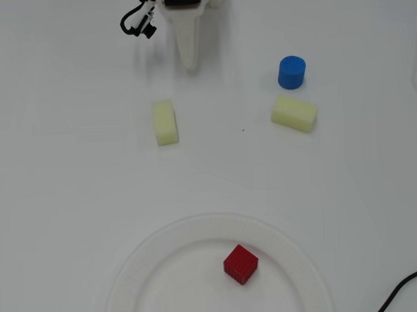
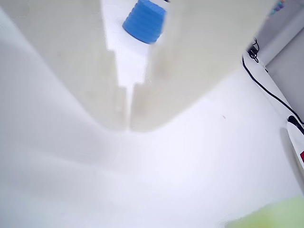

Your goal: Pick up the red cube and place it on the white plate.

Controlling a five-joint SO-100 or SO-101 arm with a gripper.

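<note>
Overhead only — red cube (image 1: pixel 240 264) on white plate (image 1: pixel 131 282)

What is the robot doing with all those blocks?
Right now it is not holding anything. The red cube already sits on the white plate at the bottom of the overhead view. The gripper is up at the top of the table, far from the plate, with its fingers closed together and empty. Two pale yellow blocks and a blue cylinder lie on the table, apart from the gripper. So the cube job looks done.
</note>
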